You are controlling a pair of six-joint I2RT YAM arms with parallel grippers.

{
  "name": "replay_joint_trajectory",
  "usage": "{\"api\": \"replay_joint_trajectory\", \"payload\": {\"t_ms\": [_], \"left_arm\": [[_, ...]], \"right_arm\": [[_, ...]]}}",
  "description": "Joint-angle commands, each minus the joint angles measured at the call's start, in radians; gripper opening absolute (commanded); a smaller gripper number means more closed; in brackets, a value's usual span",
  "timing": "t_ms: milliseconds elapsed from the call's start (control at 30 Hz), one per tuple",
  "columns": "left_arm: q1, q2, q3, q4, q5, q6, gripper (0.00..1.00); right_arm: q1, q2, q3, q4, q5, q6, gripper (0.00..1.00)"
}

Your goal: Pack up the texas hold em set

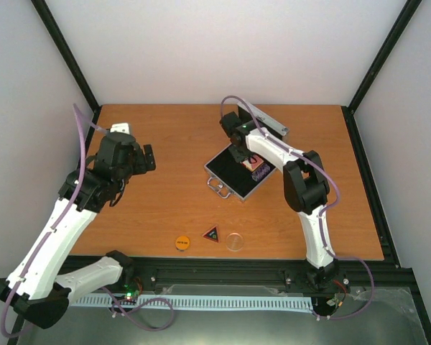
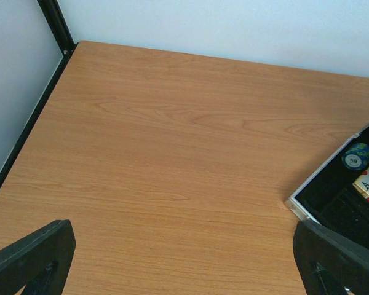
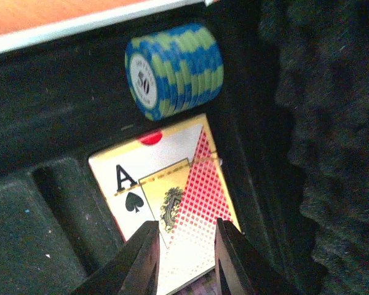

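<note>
The silver case point(image 1: 223, 171) lies open mid-table, black-lined, its handle point(image 1: 217, 185) towards me. Inside it, the pink-white card pack point(image 3: 166, 178) rests face up below a stack of blue-green chips point(image 3: 175, 70). My right gripper point(image 3: 186, 258) hovers over the pack's near end. Its jaws are drawn close with a narrow gap, and I see nothing clamped between them. My left gripper point(image 2: 184, 258) stands wide open over bare wood, left of the case corner point(image 2: 301, 206). The orange disc point(image 1: 182, 242), the black-red triangle point(image 1: 212, 233) and the clear disc point(image 1: 235, 241) lie in a row near the front edge.
The case's raised lid point(image 1: 269, 121) stands behind the right gripper. White walls and black frame posts point(image 1: 68, 57) enclose the table. Foam point(image 3: 332, 123) lines the case's right side.
</note>
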Motion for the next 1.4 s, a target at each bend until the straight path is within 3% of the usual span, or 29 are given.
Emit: {"api": "replay_joint_trajectory", "payload": {"t_ms": [0,267,700,967,1167,1267,1367], "left_arm": [[0.007,-0.044,-0.024,0.027,-0.056,0.012,1.0],[0.006,-0.069,-0.13,0.028,-0.081,-0.076,1.0],[0.007,-0.076,-0.215,0.11,-0.127,-0.029,1.0],[0.008,-0.076,-0.215,0.12,-0.143,0.0,1.0],[0.008,-0.069,-0.216,0.131,-0.138,0.009,1.0],[0.008,-0.06,-0.215,0.135,-0.135,0.011,1.0],[0.008,-0.044,-0.208,0.138,-0.129,0.01,1.0]], "right_arm": [[-0.003,-0.033,0.051,-0.01,-0.015,0.019,0.27],[-0.009,-0.001,0.039,0.03,-0.061,0.058,0.28],[-0.031,0.176,0.179,0.041,-0.097,0.09,0.28],[-0.031,0.145,0.02,0.072,-0.058,0.122,0.27],[-0.038,0.138,-0.01,0.079,-0.062,0.108,0.28],[-0.037,0.141,0.034,0.066,-0.067,0.088,0.35],[-0.037,0.141,0.098,0.044,-0.061,0.074,0.53]]}}
